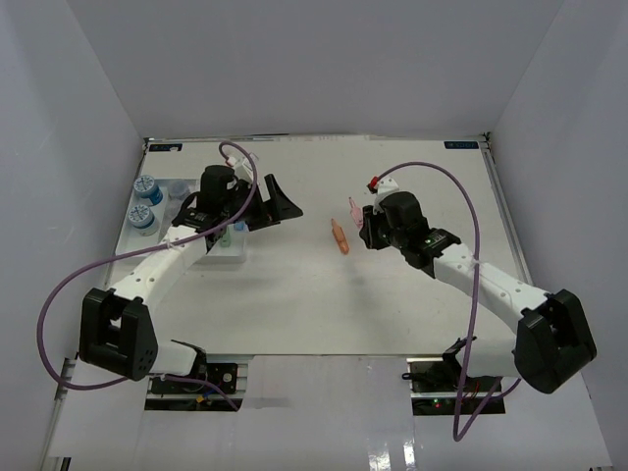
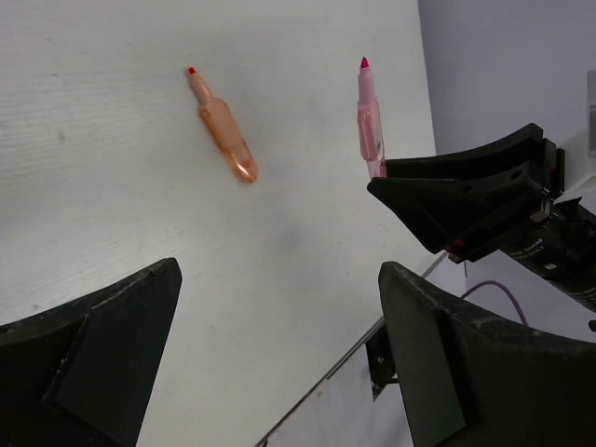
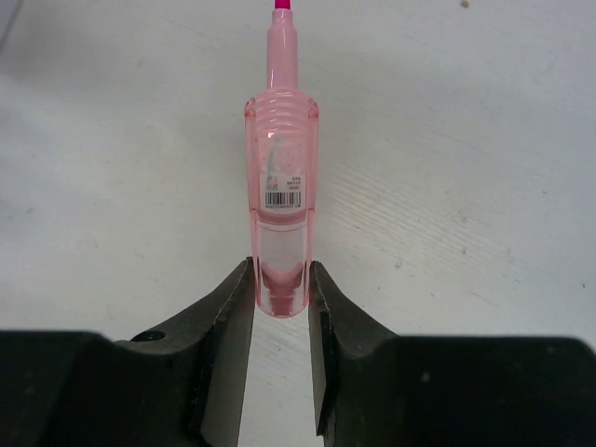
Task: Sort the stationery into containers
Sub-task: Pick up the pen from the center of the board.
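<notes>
Top external: table (image 1: 314,304) with the tray (image 1: 226,257) at far left, mostly covered by the left arm. I can't read its compartment walls or most of its contents. Two blue-lidded jars (image 1: 147,186) show at its left end, and the greenish and bluish bits by the arm are too small to identify.

Left gripper (image 1: 270,201) is spread wide and holding nothing. It hangs just right of the tray, facing the markers, and is moving, still clear of the other arm.

Right gripper (image 3: 281,279) is pinching the pink marker (image 3: 279,186) by its tail end, tip pointing away. My guess is it went for the tail because that was the nearest end. With that much overhang it could pivot in transit.

The pink marker is lifted off the table.

Orange marker (image 1: 340,235) lies flat on the table near the pink one, not touching it.
</notes>
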You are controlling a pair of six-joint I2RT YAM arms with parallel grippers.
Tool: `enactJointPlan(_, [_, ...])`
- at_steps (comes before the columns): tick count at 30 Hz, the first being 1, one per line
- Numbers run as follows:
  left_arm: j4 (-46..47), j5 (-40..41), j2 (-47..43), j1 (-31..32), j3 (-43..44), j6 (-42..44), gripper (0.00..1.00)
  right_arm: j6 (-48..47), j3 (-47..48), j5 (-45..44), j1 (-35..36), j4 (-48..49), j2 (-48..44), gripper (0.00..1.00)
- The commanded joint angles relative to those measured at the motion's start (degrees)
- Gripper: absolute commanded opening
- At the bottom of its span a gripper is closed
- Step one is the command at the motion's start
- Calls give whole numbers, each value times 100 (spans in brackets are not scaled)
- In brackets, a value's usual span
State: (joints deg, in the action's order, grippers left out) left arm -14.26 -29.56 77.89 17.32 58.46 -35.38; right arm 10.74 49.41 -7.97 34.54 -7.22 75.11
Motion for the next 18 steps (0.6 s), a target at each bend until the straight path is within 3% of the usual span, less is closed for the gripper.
enactJointPlan(1, [397,-261,-81,358,165,-470,98,-362,-2,699,131,63,-365,24])
enactJointPlan(12, [916,591,754,1247,781,-1199,97,-433,-10,1210,386,54,-770,26])
enactJointPlan(18, [925,891,1220,1520,1053,-1323,85,-415,-98,1306,395,107,-831,26])
